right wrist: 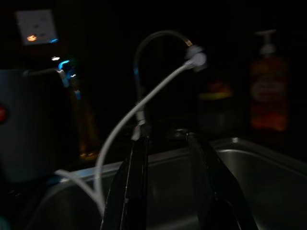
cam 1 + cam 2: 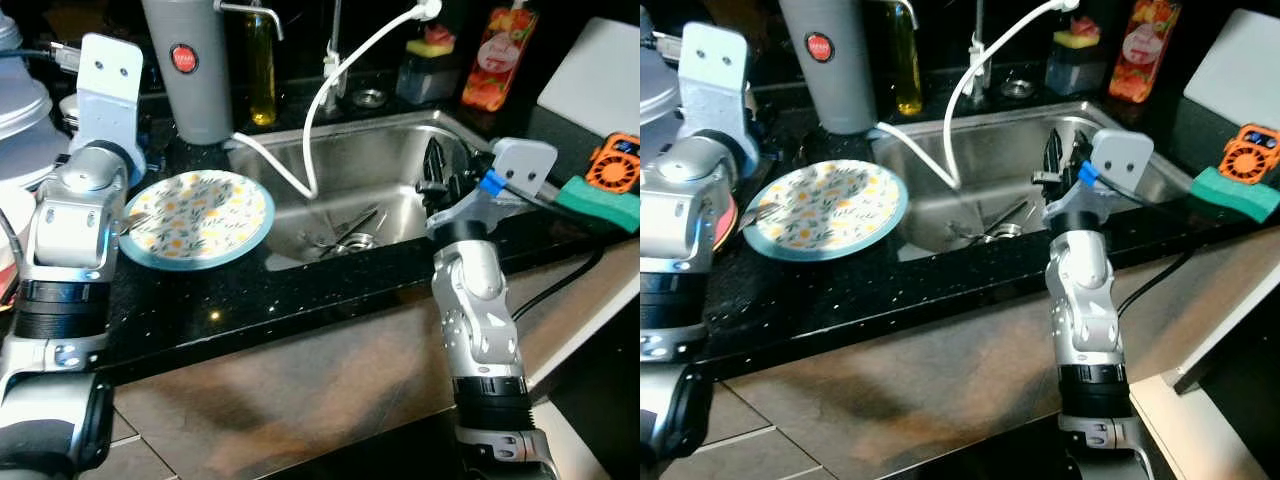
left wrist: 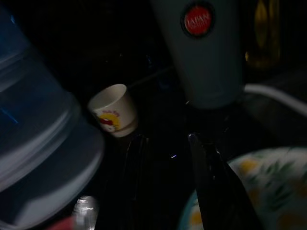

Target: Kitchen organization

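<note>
The plate [image 2: 200, 217] lay on the table just left of the sink [image 2: 400, 160], a fork resting on its left rim. The left end effector [image 3: 168, 143], fingers parted and empty, hovered at its far-left rim, nearer than the right end effector [image 2: 437, 165], open above the sink.

Black speckled countertop [image 2: 300, 290] carries a floral plate [image 2: 200, 217], grey canister [image 2: 193, 70], possibly a small cup [image 3: 114, 110]
</note>
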You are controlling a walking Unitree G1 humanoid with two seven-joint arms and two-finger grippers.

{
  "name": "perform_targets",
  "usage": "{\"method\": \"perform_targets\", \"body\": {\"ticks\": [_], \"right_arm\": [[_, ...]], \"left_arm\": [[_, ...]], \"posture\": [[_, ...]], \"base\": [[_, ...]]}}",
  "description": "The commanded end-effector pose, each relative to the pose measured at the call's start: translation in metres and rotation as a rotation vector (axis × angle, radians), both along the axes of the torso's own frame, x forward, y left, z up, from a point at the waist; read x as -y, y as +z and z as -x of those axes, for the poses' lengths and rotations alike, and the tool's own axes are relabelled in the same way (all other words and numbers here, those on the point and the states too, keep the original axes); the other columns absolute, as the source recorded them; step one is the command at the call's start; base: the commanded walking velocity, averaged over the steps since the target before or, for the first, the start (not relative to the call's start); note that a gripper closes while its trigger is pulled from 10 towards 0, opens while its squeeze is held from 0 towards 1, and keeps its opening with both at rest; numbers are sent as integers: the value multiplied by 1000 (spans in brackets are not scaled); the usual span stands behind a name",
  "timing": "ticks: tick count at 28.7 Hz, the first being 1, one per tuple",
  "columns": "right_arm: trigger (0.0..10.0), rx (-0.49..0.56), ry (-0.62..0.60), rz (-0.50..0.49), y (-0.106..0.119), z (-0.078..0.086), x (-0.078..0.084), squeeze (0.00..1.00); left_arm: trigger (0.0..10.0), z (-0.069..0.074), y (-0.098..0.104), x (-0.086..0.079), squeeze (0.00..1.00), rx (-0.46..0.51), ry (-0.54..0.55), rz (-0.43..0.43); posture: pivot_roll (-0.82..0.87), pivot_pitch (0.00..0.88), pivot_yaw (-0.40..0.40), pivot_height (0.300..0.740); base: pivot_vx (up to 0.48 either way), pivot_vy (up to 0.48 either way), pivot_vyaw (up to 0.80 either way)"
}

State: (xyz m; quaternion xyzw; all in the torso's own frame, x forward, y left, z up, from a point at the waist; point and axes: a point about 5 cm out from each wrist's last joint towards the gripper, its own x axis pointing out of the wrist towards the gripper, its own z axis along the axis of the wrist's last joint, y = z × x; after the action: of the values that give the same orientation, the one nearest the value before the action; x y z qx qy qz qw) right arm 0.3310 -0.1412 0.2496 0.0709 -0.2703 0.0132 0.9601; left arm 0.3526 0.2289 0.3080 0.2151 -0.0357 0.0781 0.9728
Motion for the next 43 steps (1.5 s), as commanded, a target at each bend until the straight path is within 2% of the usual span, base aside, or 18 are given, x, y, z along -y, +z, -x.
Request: {"method": "perform_targets", "body": {"ticks": [1, 2, 3, 4, 5, 7, 8, 10, 13, 15, 17, 23, 28, 30, 34, 43], "right_arm": [[10000, -20, 13, 4, -3, -2, -2, 0], [10000, -20, 13, 4, -3, -2, -2, 0], [10000, -20, 16, 5, -3, -2, -3, 0], [10000, -20, 16, 5, -3, -2, -3, 0], [10000, -18, 16, 4, -3, -3, -3, 0], [10000, -18, 16, 4, -3, -3, -3, 0], [10000, -16, 15, 3, -2, -3, -3, 0], [10000, -15, 14, 3, -2, -3, -3, 0], [10000, -15, 14, 3, -2, -3, -3, 0], [10000, -17, 17, 7, -3, -3, -3, 0], [10000, -20, 18, 10, -4, -2, -2, 0], [10000, -17, 30, 12, -4, -4, -4, 0], [10000, -15, 35, 15, -3, -5, -4, 0], [10000, -15, 36, 16, -3, -5, -4, 0], [10000, -12, 39, 19, -2, -5, -4, 0], [10000, -9, 41, 22, -1, -5, -3, 0]], "left_arm": [[10000, 3, 2, -3, 0, -21, -23, -74], [10000, 3, 2, -3, 0, -21, -23, -74], [10000, 4, 5, -14, 0, -43, -16, -102], [10000, 4, 5, -14, 0, -43, -16, -102], [10000, 3, 6, -24, 0, -62, 7, -112], [10000, 3, 6, -24, 0, -62, 7, -112], [10000, 1, 6, -31, 0, -76, 29, -96], [10000, -3, -9, -33, 0, -145, 48, 26], [10000, -3, -9, -33, 0, -145, 48, 26], [10000, -3, -31, -33, 0, -212, 82, 195], [10000, 1, -47, -36, 0, -254, 128, 321], [10000, 6, -60, -47, 0, -294, 181, 467], [10000, 9, -62, -54, 0, -307, 214, 481], [10000, 9, -62, -55, 0, -311, 211, 492], [10000, 10, -66, -50, 0, -351, 165, 566], [10000, 12, -74, -51, 0, -384, 180, 602]], "posture": [[229, 45, -6, 740], [229, 45, -6, 740], [229, 37, -4, 740], [229, 37, -4, 740], [221, 33, 2, 740], [221, 33, 2, 740], [220, 31, 1, 740], [210, 26, -2, 740], [210, 26, -2, 740], [211, 24, -9, 740], [214, 23, -9, 740], [222, 23, -19, 740], [225, 22, -24, 740], [225, 22, -25, 740], [220, 20, -26, 740], [217, 23, -32, 740]], "base": [[0, 0, 0], [0, 0, 0], [0, 0, 0], [0, 0, 0], [0, 0, 0], [0, 0, 0], [0, 0, 0], [0, 0, 0], [0, 0, 0], [0, 0, 0], [0, 0, 0], [0, 0, 0], [0, 0, 0], [0, 0, 0], [0, 0, 0], [0, 0, 0]]}}
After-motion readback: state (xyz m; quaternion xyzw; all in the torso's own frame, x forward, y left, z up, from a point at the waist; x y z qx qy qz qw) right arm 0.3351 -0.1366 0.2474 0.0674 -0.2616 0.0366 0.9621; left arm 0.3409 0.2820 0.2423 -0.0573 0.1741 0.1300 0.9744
